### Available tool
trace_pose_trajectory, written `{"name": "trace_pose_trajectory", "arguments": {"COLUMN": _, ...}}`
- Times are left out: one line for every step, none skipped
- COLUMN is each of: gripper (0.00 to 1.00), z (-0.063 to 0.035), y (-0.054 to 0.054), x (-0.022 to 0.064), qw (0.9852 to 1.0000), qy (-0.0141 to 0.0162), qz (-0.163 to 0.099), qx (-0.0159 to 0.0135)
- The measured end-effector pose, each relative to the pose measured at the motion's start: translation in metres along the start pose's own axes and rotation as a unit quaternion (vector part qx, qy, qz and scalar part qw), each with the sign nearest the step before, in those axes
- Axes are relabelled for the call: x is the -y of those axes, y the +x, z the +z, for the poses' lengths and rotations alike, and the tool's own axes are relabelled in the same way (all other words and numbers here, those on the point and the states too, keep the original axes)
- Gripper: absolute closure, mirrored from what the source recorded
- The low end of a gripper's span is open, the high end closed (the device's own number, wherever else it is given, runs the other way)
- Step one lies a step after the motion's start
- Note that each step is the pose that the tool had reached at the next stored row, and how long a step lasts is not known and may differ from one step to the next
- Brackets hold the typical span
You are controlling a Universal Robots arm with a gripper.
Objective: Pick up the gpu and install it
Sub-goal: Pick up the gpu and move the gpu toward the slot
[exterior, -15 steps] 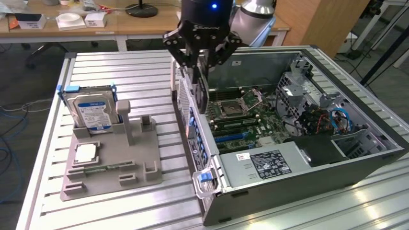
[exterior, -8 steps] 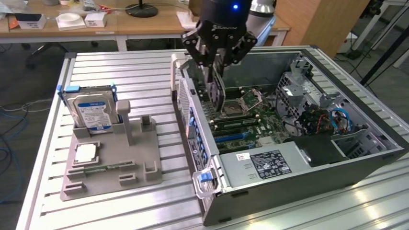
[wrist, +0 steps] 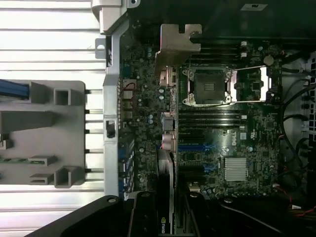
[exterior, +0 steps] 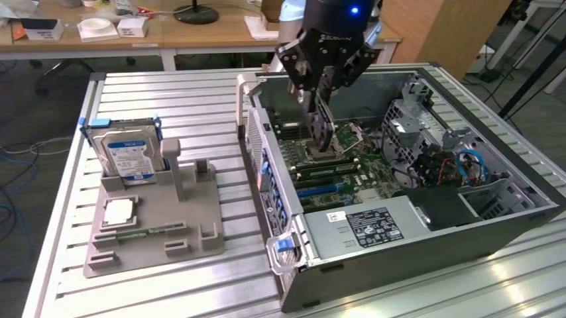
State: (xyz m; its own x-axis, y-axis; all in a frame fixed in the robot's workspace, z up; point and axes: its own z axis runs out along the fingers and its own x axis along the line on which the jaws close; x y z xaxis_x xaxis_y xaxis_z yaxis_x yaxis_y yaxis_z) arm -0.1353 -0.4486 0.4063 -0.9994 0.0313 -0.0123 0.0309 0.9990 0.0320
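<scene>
Tool: gripper, jaws part-closed, clamped on the gpu.
Item: gpu held on edge inside the open case, over the motherboard; contact with it cannot be told.
Room: case rear wall near, drive cage well apart.
Wrist view: silver bracket beside the CPU socket; blue slots just beside the gpu's edge.
Exterior view: hard drive outside the case, on a grey holder.

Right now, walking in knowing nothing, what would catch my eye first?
First, the black gripper over the open computer case, holding the gpu on edge just above the motherboard. Then, toward the exterior view's left, a grey holder on the slatted table, with a blue-labelled hard drive standing in it.
</scene>
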Motion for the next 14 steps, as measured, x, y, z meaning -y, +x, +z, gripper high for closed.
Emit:
{"name": "trace_pose_trajectory", "arguments": {"gripper": 0.74, "z": 0.0001, "y": -0.004, "x": -0.0001, "qw": 1.0, "qy": -0.0001, "qz": -0.001, "qx": 0.0}}
{"name": "trace_pose_trajectory", "arguments": {"gripper": 0.74, "z": 0.0001, "y": -0.008, "x": -0.0003, "qw": 1.0, "qy": -0.0002, "qz": -0.002, "qx": -0.0001}}
{"name": "trace_pose_trajectory", "arguments": {"gripper": 0.74, "z": 0.0001, "y": -0.012, "x": -0.0004, "qw": 1.0, "qy": -0.0002, "qz": -0.003, "qx": -0.0001}}
{"name": "trace_pose_trajectory", "arguments": {"gripper": 0.74, "z": 0.0002, "y": -0.015, "x": -0.0005, "qw": 1.0, "qy": -0.0003, "qz": -0.005, "qx": -0.0002}}
{"name": "trace_pose_trajectory", "arguments": {"gripper": 0.74, "z": 0.0003, "y": -0.019, "x": -0.0006, "qw": 1.0, "qy": -0.0003, "qz": -0.006, "qx": -0.0002}}
{"name": "trace_pose_trajectory", "arguments": {"gripper": 0.74, "z": 0.0003, "y": -0.023, "x": -0.0007, "qw": 1.0, "qy": -0.0004, "qz": -0.007, "qx": -0.0003}}
{"name": "trace_pose_trajectory", "arguments": {"gripper": 0.74, "z": 0.0003, "y": -0.026, "x": -0.0008, "qw": 1.0, "qy": -0.0004, "qz": -0.008, "qx": -0.0003}}
{"name": "trace_pose_trajectory", "arguments": {"gripper": 0.74, "z": 0.0004, "y": -0.03, "x": -0.0009, "qw": 1.0, "qy": -0.0005, "qz": -0.009, "qx": -0.0003}}
{"name": "trace_pose_trajectory", "arguments": {"gripper": 0.74, "z": 0.0004, "y": -0.034, "x": -0.001, "qw": 0.9999, "qy": -0.0005, "qz": -0.01, "qx": -0.0004}}
{"name": "trace_pose_trajectory", "arguments": {"gripper": 0.74, "z": 0.0005, "y": -0.038, "x": -0.0012, "qw": 0.9999, "qy": -0.0007, "qz": -0.012, "qx": -0.0004}}
{"name": "trace_pose_trajectory", "arguments": {"gripper": 0.74, "z": 0.0006, "y": -0.041, "x": -0.0013, "qw": 0.9999, "qy": -0.0008, "qz": -0.013, "qx": -0.0004}}
{"name": "trace_pose_trajectory", "arguments": {"gripper": 0.74, "z": 0.0006, "y": -0.045, "x": -0.0014, "qw": 0.9999, "qy": -0.0008, "qz": -0.014, "qx": -0.0005}}
{"name": "trace_pose_trajectory", "arguments": {"gripper": 0.74, "z": 0.0007, "y": -0.049, "x": -0.0015, "qw": 0.9999, "qy": -0.0009, "qz": -0.015, "qx": -0.0005}}
{"name": "trace_pose_trajectory", "arguments": {"gripper": 0.74, "z": 0.0007, "y": -0.052, "x": -0.0016, "qw": 0.9999, "qy": -0.0009, "qz": -0.016, "qx": -0.0005}}
